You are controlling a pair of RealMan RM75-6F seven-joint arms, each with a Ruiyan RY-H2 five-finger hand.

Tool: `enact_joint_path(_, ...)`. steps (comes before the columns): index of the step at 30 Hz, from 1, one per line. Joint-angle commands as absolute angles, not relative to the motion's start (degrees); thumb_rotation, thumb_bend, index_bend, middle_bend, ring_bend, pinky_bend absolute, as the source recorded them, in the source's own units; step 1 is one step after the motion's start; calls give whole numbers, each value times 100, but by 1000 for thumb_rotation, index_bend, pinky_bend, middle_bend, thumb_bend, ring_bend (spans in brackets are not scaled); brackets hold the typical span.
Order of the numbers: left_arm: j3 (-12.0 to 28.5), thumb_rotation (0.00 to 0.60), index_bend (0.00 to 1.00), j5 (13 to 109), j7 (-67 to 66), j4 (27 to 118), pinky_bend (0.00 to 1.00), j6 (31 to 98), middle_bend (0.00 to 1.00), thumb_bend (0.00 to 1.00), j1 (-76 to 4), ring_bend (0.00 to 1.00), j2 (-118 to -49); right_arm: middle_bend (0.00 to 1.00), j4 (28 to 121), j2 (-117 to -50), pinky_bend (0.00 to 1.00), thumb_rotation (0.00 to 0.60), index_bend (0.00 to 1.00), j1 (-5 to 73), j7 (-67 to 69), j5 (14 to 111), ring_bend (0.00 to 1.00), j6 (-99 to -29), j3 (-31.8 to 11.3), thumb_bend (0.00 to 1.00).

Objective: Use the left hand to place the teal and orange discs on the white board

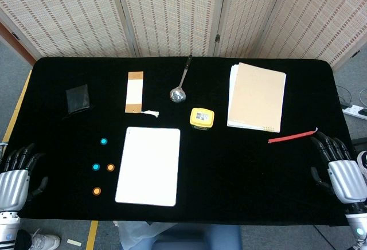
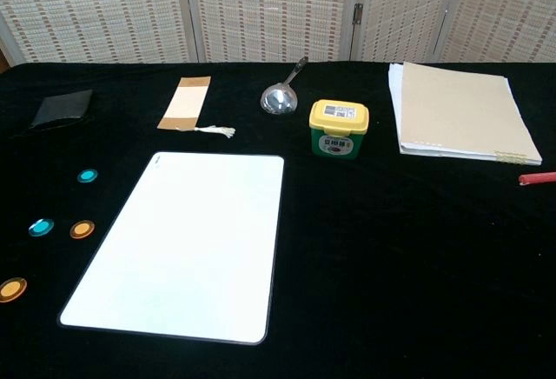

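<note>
A bare white board (image 1: 149,165) (image 2: 187,242) lies on the black table. To its left sit two teal discs (image 1: 104,141) (image 1: 96,167) and two orange discs (image 1: 110,167) (image 1: 97,191); the chest view shows the teal discs (image 2: 87,176) (image 2: 40,227) and orange discs (image 2: 82,229) (image 2: 11,289) too. My left hand (image 1: 16,176) hovers at the table's left front edge, empty, fingers apart, well left of the discs. At the right front edge my right hand (image 1: 339,168) is also empty with fingers spread. Neither hand shows in the chest view.
Along the back lie a black wallet (image 1: 78,98), a tan bookmark with a string (image 1: 134,92), a metal spoon (image 1: 181,82), a yellow-lidded tub (image 1: 201,118) and a tan notebook (image 1: 257,96). A red candle (image 1: 292,137) lies near my right hand.
</note>
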State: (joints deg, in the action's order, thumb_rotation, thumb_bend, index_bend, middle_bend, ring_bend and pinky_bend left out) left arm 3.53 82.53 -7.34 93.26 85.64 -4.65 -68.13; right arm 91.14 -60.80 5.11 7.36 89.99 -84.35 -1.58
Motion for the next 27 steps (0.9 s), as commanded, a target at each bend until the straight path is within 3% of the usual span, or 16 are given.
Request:
enact_joint_path(1,346,600,254,8250,-736,9311,0,8548,76,414,-468,0,-6816,1,9125,-6079,0,600,0,510,737,9006,8,-8437,-153,533)
enact_joint_path(12,434,600,274,8444,-579,9217,0,8397,76,416,-698,0,-6798,1,9120,-6019,0,600,0,443,796,9059,7,-8594,-156,533)
enact_joint_path(21,645,600,335,8558,-199,8977,0,7684,95,417,-1358,0,-6896,1,9177,-5925,0,600,0,449,836,9076,8,-8579,-152,533)
enact_joint_path(27,876,600,366,8396,-177,8458,0,6841,132,428,-2095,2,-7307,1,9176,-5893,0,600,0,460,874,9105,8,-8569,-146,533)
